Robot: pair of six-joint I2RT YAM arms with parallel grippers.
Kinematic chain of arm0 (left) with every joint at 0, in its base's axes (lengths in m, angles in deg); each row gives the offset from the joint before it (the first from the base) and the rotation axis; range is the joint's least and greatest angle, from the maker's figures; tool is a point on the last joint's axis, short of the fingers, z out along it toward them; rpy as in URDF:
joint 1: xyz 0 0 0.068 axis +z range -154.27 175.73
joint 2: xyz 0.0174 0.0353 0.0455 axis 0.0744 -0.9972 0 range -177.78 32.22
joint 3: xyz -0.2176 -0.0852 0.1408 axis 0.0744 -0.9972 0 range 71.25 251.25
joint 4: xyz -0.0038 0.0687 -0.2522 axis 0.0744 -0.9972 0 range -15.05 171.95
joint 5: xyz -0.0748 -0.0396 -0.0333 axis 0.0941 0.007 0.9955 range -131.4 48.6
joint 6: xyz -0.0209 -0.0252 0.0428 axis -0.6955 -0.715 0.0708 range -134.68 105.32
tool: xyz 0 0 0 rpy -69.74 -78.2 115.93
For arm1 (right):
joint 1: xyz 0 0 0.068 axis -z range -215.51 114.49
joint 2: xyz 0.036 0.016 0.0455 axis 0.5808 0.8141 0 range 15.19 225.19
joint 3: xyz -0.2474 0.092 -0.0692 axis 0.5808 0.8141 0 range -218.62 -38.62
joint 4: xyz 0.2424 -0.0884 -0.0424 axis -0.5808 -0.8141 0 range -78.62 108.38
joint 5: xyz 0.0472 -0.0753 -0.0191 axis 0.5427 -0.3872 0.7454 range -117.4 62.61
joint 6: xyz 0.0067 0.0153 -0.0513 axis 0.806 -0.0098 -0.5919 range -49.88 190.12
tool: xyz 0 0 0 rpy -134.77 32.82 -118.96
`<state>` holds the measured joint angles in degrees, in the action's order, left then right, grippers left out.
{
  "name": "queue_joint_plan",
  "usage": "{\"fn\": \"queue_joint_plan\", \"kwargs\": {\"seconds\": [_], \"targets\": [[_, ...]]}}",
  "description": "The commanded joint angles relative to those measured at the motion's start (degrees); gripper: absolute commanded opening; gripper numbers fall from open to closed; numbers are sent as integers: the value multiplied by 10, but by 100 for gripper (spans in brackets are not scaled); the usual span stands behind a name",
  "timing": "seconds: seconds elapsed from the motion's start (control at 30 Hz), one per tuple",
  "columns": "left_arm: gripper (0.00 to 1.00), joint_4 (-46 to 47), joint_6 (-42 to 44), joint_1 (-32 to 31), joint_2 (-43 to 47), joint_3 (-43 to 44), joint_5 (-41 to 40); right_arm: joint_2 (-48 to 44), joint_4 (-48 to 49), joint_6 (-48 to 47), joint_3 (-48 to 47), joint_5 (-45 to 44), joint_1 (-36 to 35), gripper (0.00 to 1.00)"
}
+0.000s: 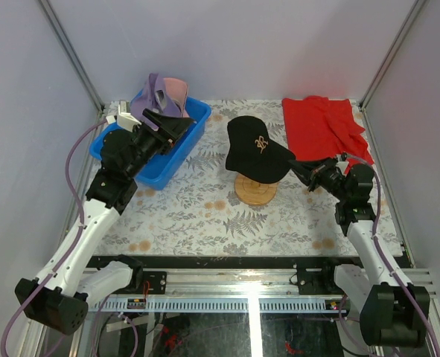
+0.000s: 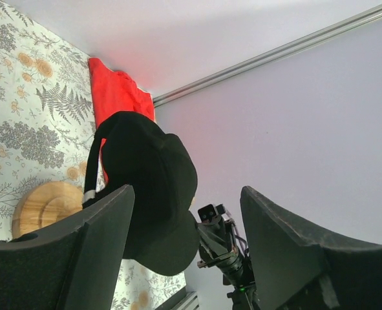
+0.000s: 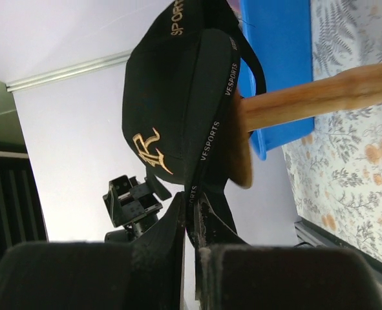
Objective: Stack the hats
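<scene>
Right gripper (image 3: 191,210): clenched on the brim edge of the black cap (image 1: 253,145), at the cap's right side; both fingers press flat together with the brim pinched between them.
Left gripper (image 1: 166,121): released, jaws standing well apart with nothing between them; it hangs over the blue bin (image 1: 176,158), well above the caps lying there, and does not touch them.
Table (image 1: 205,212): covered in a pale fern-and-flower print.
Wooden stand (image 1: 254,191): round base on the table's middle, between the two arms, its post rising into the black cap.
Black cap: sits on top of the stand, gold emblem on the front panel, brim pointing toward the right arm.
"SPORT" lettering: shows at the cap's upper edge in the right wrist view; it belongs to the same black cap.
Blue bin: at the far left of the table.
Lavender cap (image 1: 151,100): in the bin's far end, propped up.
Pink cap (image 1: 176,91): in the bin, touching the lavender cap, just right of it.
Red cloth (image 1: 324,126): spread at the far right corner, apart from the stand.
</scene>
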<state>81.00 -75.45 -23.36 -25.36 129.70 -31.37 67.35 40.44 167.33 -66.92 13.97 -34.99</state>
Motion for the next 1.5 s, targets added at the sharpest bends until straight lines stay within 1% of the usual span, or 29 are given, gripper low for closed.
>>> {"fn": "queue_joint_plan", "kwargs": {"seconds": [0.0,0.4,0.6,0.7,0.8,0.87,1.03,1.17,1.37,1.47], "targets": [[65,0,7,5,-3,3,18,5,41,-4,33,69,22,0],[63,-18,24,7,-11,10,22,71,133,-20,86,129,61,0],[63,-21,28,9,-11,0,19,103,125,-71,93,157,70,0],[63,-20,30,9,-13,-1,19,124,72,-131,66,176,70,0],[63,-20,36,9,-15,0,20,133,-54,-236,11,178,73,0],[63,-23,39,10,-12,-2,18,142,-104,-280,-12,178,75,0],[63,-25,44,10,-1,-16,15,165,-117,-309,-22,183,79,0],[63,-29,50,11,-1,-19,16,190,-137,-350,-28,187,80,0],[63,-31,53,12,-3,-23,19,216,-267,-480,-88,165,81,0],[63,-29,53,13,-4,-25,20,222,-294,-507,-111,159,81,0]]}}
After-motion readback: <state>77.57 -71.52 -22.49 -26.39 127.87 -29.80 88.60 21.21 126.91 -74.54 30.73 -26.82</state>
